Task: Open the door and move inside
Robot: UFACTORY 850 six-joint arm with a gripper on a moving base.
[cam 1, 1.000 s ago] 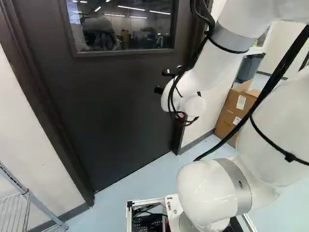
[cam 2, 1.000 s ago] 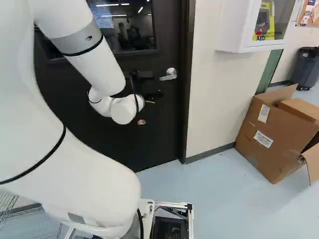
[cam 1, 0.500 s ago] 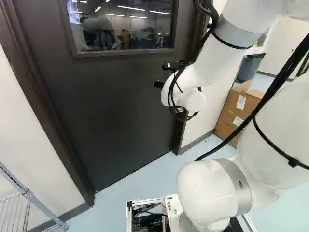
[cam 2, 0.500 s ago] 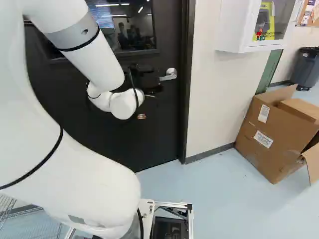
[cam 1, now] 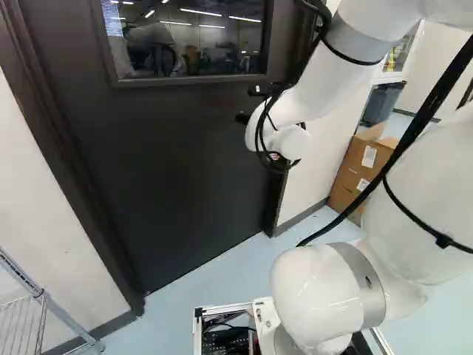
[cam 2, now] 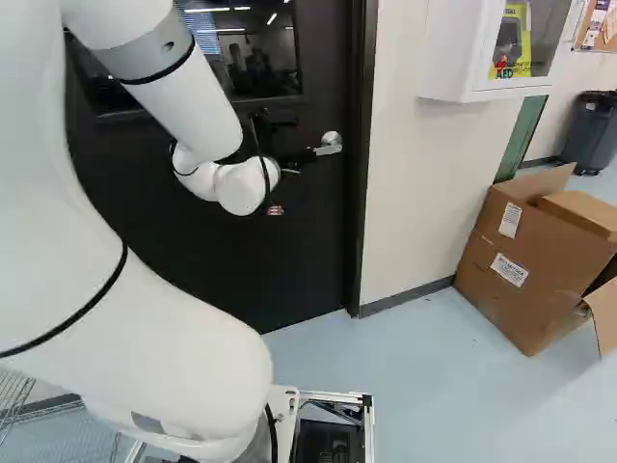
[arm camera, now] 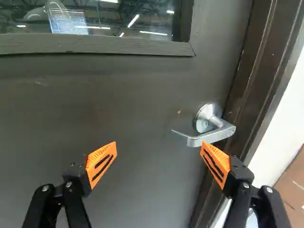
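Step in hand (judged): alignment with the handle (cam 2: pixel 330 144). The door (cam 1: pixel 177 170) is closed, filling the upper left of the left base view; its handle sits at the upper centre of the right base view. The gripper (arm camera: pixel 158 145) is wide open and holds nothing. One finger (arm camera: pixel 224 164) is at the handle; contact cannot be confirmed. Next: centre the gripper on the handle, then turn it down to release the latch before moving the door.

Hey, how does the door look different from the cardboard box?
The door is dark and shut, while the cardboard box is brown and open at the top. The door has a window; the box has white labels. The door is much taller than the box. Both have flat faces.
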